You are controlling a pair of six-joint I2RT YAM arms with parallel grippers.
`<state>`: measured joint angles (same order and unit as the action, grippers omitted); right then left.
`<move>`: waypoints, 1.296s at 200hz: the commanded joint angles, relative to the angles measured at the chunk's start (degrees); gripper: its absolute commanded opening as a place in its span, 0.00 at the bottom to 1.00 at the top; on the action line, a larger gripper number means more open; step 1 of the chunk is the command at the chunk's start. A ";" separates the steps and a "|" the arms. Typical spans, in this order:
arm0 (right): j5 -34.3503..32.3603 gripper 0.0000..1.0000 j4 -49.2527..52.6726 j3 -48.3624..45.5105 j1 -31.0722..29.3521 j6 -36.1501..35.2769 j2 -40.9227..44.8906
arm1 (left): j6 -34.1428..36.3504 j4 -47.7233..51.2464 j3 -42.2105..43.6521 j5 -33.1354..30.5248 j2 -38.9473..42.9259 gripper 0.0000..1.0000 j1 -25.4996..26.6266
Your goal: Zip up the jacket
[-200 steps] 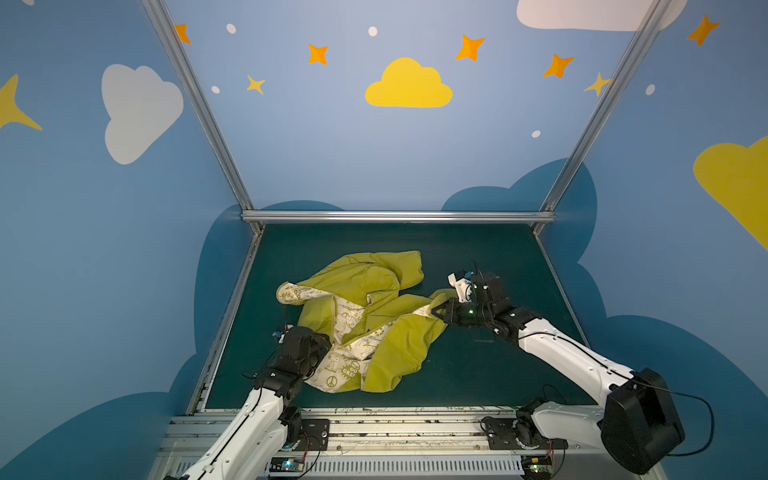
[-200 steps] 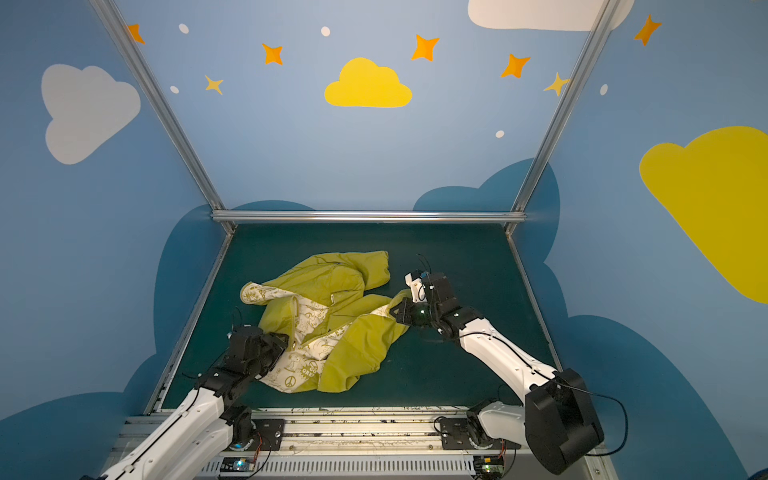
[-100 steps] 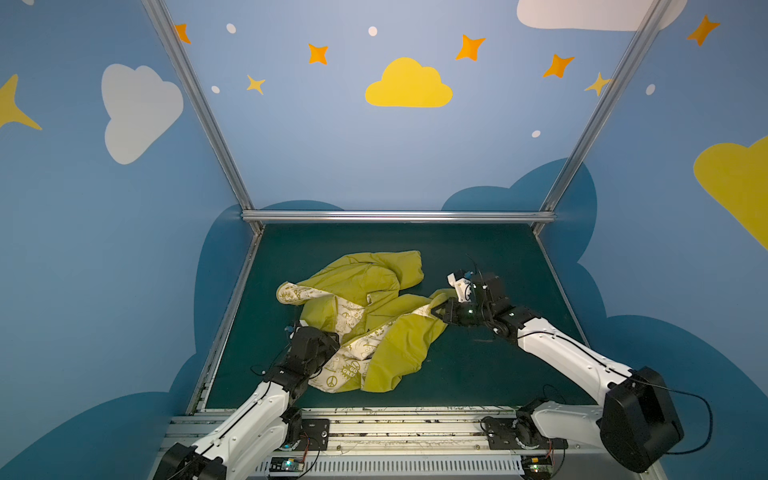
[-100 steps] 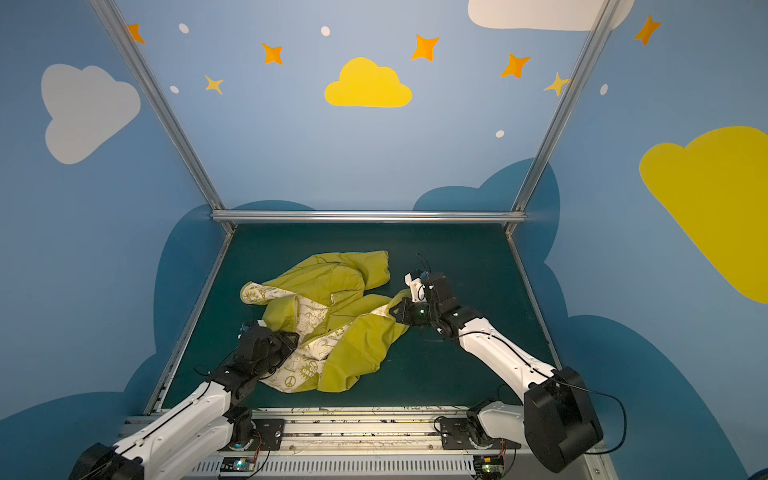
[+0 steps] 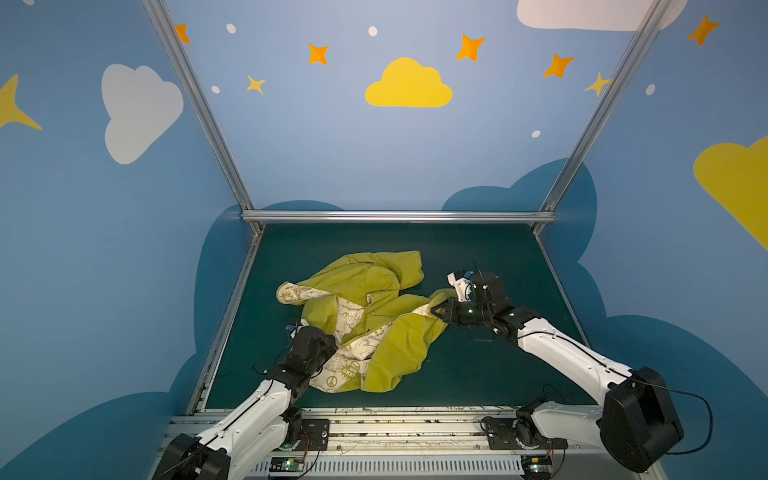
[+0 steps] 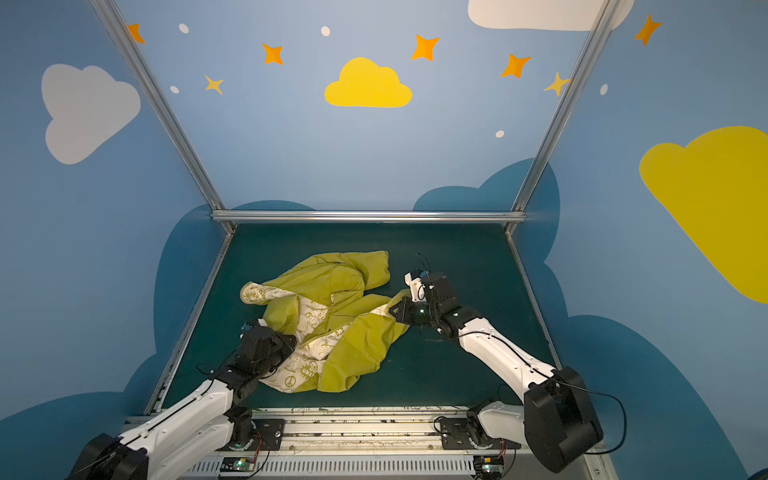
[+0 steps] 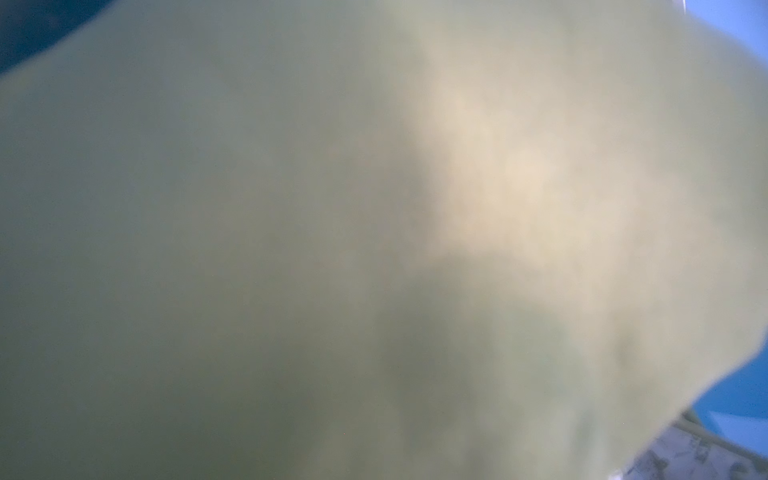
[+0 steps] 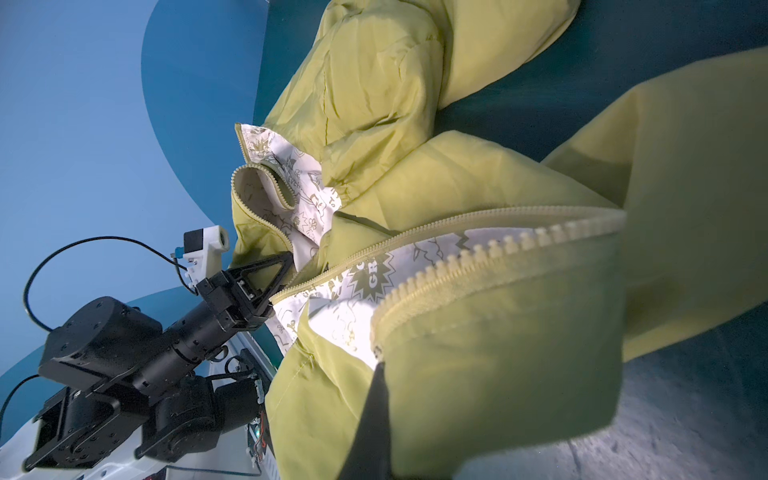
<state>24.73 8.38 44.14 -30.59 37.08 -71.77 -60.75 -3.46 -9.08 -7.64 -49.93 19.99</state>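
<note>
While the jacket (image 5: 395,345) lies unzipped mid-mat (image 5: 478,374), with right gripper (image 5: 436,309) clamped on its zipper edge and left gripper (image 8: 284,266), closure indiscernible, buried in lining toward the mat's front, uneven pulling risks slipped fabric and misaligned teeth.

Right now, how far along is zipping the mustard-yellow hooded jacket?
Done: nothing zipped; on the jacket the zipper rows lie apart, cream lining showing. In hand: right gripper shut on one zipper edge; left gripper at another edge, grip unclear. Left: closing the zipper.

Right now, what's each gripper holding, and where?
Right gripper: mustard-yellow hooded fabric jacket, by its zipper edge. Left gripper: on the other zipper edge, grip unclear.
</note>
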 commanded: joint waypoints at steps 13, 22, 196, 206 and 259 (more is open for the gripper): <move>0.96 0.00 -1.25 -0.51 -0.39 0.01 0.31 | 0.98 0.62 1.04 -0.15 3.41 0.04 -0.65; 1.44 0.00 -1.56 -0.23 -0.44 0.18 0.14 | 0.83 -0.49 1.31 1.31 4.64 0.03 -1.06; 9.08 0.00 -16.59 11.62 -13.60 1.30 -4.59 | -8.44 -59.13 -1.64 44.70 -1.48 0.03 -5.93; 9.69 0.00 -17.61 11.84 -14.05 0.94 -4.77 | -8.23 -58.99 -1.51 44.98 -1.14 0.03 -5.60; 11.92 0.00 -19.84 13.91 -16.70 -1.63 -7.07 | -7.12 -58.24 -1.16 45.61 -0.18 0.03 -3.92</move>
<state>34.65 -8.38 55.83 -46.13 37.65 -78.04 -68.99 -59.09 -9.74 36.21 -51.00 15.38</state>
